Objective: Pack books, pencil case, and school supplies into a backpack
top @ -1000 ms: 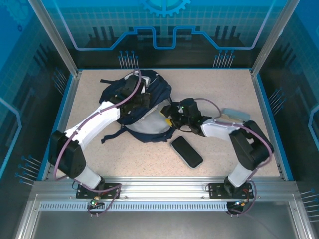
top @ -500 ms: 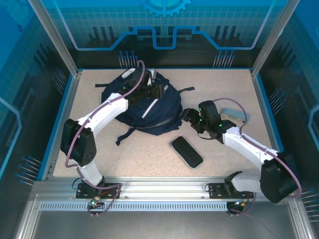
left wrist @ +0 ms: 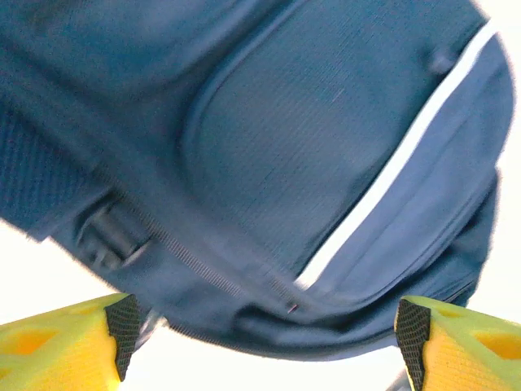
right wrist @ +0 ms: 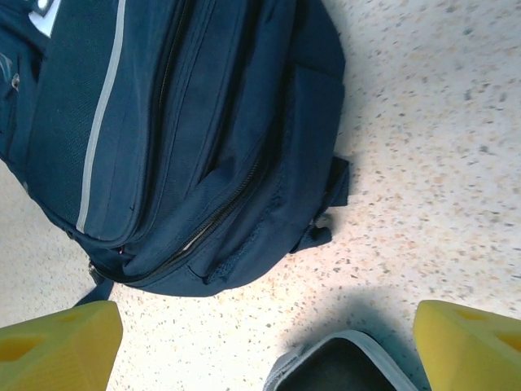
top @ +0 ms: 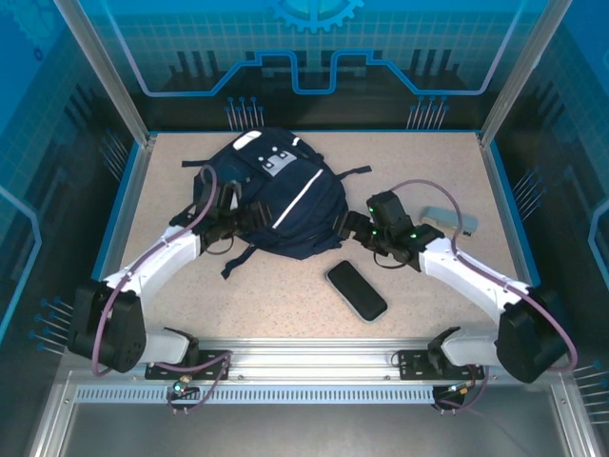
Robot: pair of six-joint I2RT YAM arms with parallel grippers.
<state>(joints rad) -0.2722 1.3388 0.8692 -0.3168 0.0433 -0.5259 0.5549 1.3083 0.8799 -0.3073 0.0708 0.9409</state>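
The backpack is lying flat in the far middle of the surface. Its white patches are pointing toward the far edge, and a white stripe is running across its front. Its dark straps are trailing onto the surface at the near left.

The left arm is reaching in from the near left, and the left jaws are sitting at the backpack's left edge. In the left wrist view the yellow fingertips are standing spread wide. The backpack is lying just past them, with nothing pinched between them.

The right arm is reaching in from the near right, and the right jaws are sitting just beside the backpack's right edge. In the right wrist view its yellow fingertips are also standing spread wide and pinching nothing. The backpack is lying ahead of them.

A black case is lying on the surface nearer than the backpack, between the two arms and apart from the backpack. Its grey-rimmed end is showing low between the right fingertips. A grey-blue item is lying beyond the right arm, toward the right side.
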